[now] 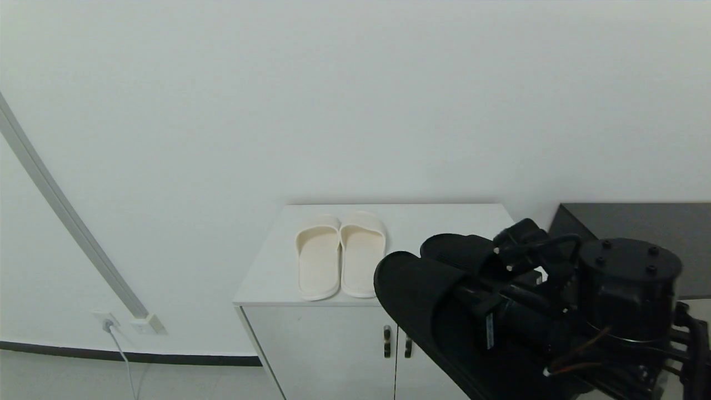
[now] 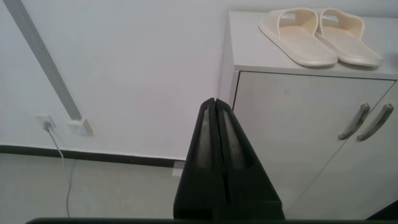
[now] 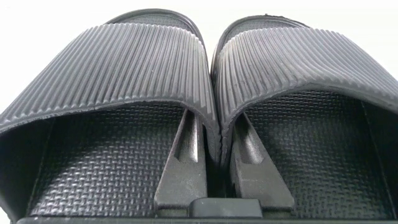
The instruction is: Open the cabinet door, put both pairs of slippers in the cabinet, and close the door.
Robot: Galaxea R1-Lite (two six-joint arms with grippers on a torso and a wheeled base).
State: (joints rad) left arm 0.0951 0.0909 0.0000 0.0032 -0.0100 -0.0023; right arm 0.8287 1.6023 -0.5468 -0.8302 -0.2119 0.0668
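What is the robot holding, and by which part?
The right gripper clamps both black slippers by their adjoining inner strap edges, one finger inside each. The left gripper holds nothing.

The cabinet point(image 1: 444, 222) stands against the wall, its door handles point(image 1: 387, 340) side by side at the middle seam. On the left half of its top the resting pair of slippers point(image 1: 340, 255) lies side by side, touching, heels at the front edge. The held pair of slippers point(image 1: 422, 289) is in front of the cabinet's right part, on the right hand point(image 1: 489, 283), one finger inside each slipper and the adjoining straps pinched between them. The left hand point(image 2: 215, 109) is lower, left of the cabinet front. A wall socket point(image 1: 105, 320) sits low on the wall, further left.
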